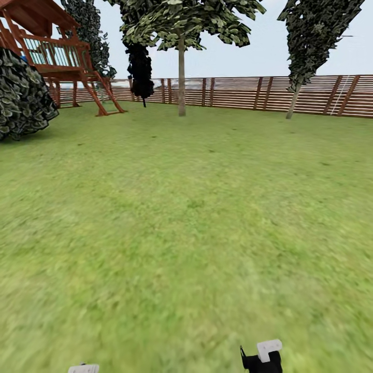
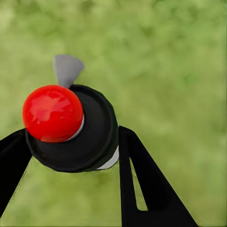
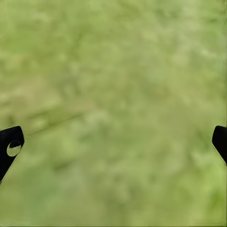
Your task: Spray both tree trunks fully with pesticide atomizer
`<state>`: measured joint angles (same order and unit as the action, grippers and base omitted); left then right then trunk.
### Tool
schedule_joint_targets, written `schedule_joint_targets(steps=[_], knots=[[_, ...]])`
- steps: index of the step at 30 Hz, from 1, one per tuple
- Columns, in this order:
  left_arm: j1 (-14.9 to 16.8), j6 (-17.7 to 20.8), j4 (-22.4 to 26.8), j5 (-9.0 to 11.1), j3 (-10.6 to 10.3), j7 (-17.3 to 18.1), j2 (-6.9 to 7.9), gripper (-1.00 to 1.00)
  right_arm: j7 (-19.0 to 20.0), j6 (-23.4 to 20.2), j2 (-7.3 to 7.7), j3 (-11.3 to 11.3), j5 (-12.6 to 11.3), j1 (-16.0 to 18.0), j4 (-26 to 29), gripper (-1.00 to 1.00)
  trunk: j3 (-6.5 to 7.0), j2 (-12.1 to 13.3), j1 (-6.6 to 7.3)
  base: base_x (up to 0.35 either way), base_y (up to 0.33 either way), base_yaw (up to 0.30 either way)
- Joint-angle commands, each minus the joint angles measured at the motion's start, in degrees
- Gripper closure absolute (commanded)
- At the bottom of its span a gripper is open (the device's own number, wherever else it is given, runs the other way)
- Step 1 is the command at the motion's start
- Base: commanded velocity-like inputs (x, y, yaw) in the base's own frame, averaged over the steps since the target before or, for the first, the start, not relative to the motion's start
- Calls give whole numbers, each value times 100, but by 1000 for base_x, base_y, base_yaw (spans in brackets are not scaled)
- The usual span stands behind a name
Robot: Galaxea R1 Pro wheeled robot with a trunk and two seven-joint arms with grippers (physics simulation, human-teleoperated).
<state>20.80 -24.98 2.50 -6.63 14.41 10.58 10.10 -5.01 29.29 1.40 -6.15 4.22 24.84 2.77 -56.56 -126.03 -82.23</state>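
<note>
Two pincers cut off, left pincer clamped on pesticide atomizer, right pincer spread apart.

Wide open grass ahead, with lots of room to pass. Far off, a thin tree trunk, a wooden playhouse, a leafy bush and a brown fence in the way.
</note>
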Motion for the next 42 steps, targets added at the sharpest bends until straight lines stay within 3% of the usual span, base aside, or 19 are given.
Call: schedule_joint_targets(steps=[1,42], knots=[[3,-19,-4,-58,53,14,1,100,-52,7,-1,-35,44,3,-4,-100,-5,-2,-3,340,0,0],[3,-17,-13,-58,53,14,-8,100,-52,7,-8,-35,44,3,-4,-100,-5,-2,-3,340,0,0]])
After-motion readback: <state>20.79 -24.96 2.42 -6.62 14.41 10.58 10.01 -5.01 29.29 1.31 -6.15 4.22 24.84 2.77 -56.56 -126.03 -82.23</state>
